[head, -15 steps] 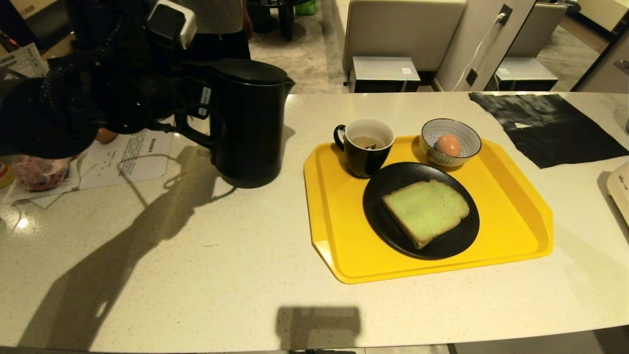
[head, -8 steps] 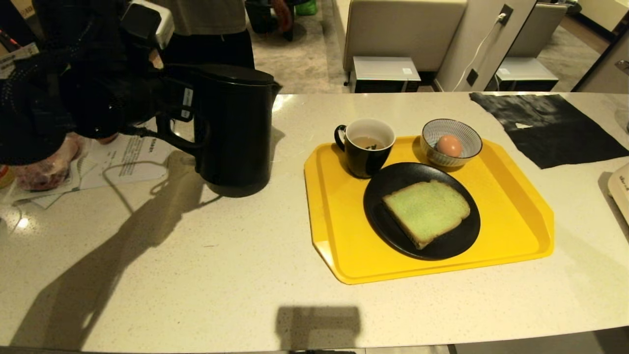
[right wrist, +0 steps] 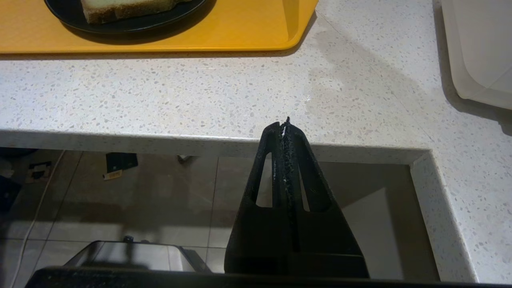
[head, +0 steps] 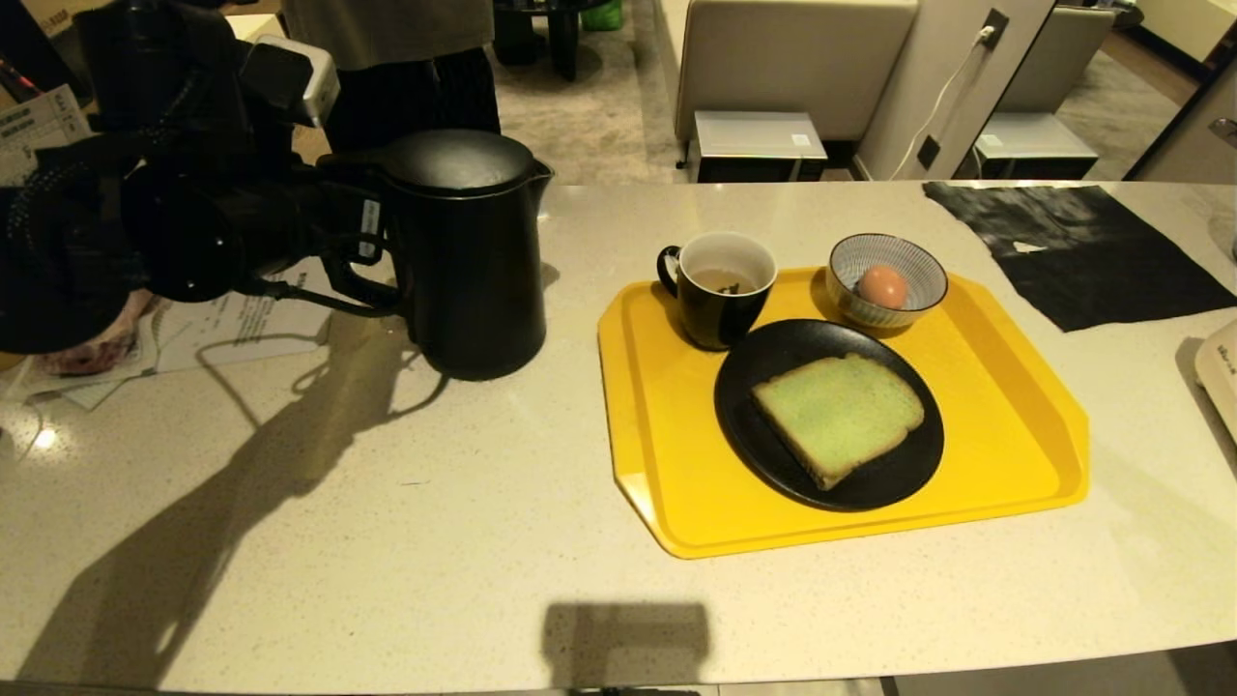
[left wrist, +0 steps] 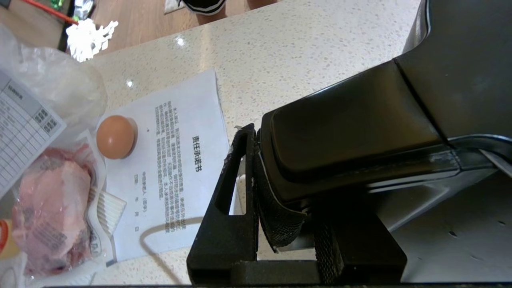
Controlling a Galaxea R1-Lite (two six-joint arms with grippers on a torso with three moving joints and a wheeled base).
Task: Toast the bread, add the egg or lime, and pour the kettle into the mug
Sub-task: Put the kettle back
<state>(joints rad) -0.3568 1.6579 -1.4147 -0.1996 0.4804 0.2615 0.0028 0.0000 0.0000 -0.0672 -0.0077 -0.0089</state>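
Observation:
The tall black kettle [head: 469,251] is upright at the counter's left, and whether its base touches the counter I cannot tell. My left gripper [head: 362,227] is shut on its loop handle [left wrist: 352,128], with the handle clamped between the pads at the left gripper [left wrist: 288,168]. On the yellow tray [head: 1015,425] stand the black mug [head: 720,290], holding pale liquid, and a striped bowl [head: 913,266] holding the egg [head: 881,286]. The green bread [head: 836,416] lies on a black plate [head: 773,367]. My right gripper [right wrist: 285,124] hangs shut and empty just out past the counter's near edge.
Left of the kettle lie printed papers [left wrist: 176,160] with a darker egg [left wrist: 115,137] on them and a wrapped packet of meat [left wrist: 48,208]. A black cloth [head: 1073,251] covers the far right. A white appliance [right wrist: 480,48] sits at the right edge. A person [head: 406,58] stands behind the counter.
The kettle, held by my left gripper, slid a little left and then back right, and more of its lid's top shows now. The right arm has not moved.

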